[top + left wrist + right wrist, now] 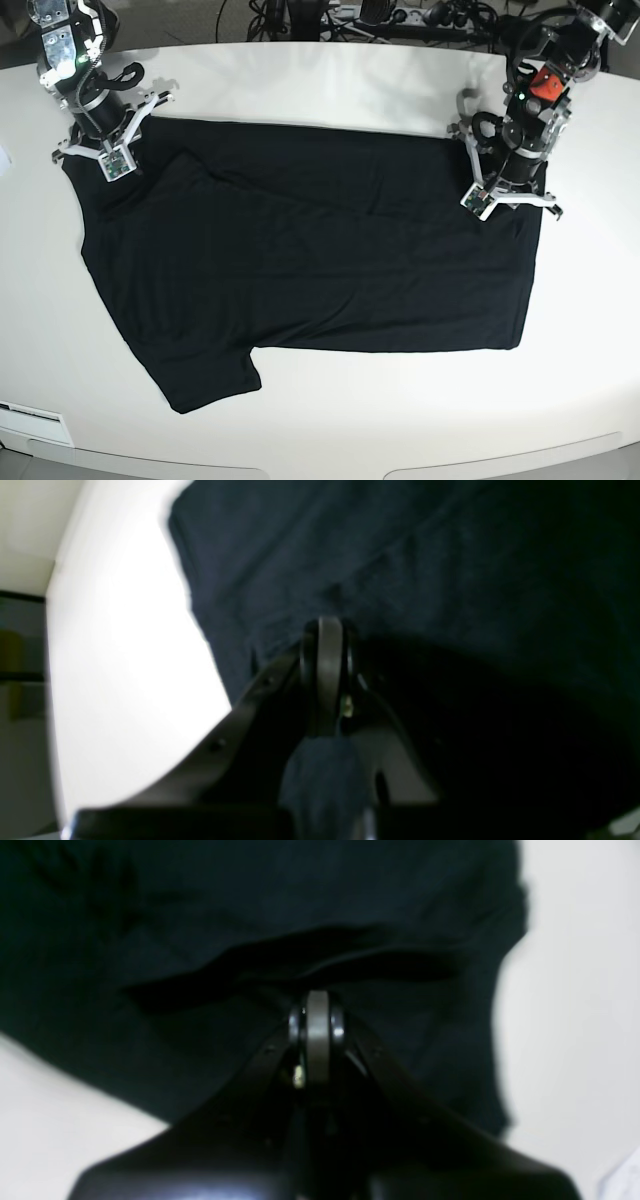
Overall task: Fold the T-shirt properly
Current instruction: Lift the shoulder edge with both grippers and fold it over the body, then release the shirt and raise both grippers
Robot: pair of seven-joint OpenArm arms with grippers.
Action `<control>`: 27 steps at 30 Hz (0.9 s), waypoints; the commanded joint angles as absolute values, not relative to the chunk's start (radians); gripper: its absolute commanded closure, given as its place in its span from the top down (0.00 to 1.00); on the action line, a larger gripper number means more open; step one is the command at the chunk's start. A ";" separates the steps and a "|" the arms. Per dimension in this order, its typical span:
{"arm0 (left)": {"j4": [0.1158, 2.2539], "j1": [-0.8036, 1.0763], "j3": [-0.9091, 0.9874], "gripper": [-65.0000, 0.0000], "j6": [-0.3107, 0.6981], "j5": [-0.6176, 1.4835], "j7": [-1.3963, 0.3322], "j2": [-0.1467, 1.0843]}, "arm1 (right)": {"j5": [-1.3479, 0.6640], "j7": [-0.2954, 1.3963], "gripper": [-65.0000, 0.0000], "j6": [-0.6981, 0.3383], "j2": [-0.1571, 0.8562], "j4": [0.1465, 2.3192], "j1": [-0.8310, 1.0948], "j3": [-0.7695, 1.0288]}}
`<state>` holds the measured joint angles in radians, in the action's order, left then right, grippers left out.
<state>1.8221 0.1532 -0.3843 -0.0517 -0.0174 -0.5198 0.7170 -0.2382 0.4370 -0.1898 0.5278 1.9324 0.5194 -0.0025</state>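
1. the t-shirt [310,260] lies spread, plain black side up, across the white counter [330,80], with one sleeve sticking out toward the near edge at the base view's lower left.
2. the far long edge already looks doubled over toward the middle, judging by the diagonal creases running from the upper left.
3. the right end effector [103,150] sits at the shirt's far corner on the base view's left. its jaws are clenched, and the right wrist view shows a dark ridge of cloth bunched at its tip [317,1012], so it appears to be pinching the fabric.
4. the left end effector [497,188] is at the opposite far corner, jaws also clenched. the left wrist view shows cloth gathered at the tip [327,640] and trailing between the fingers, so it is grasping the shirt.
5. holding both far corners at once probably keeps that edge taut and straight, so the cloth can be carried toward the near side as one even fold.
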 commanded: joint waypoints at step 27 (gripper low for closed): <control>1.897 0.522 -0.377 0.00 0.156 -0.045 -0.768 0.794 | -0.096 0.633 0.00 -0.191 0.535 2.081 0.793 0.007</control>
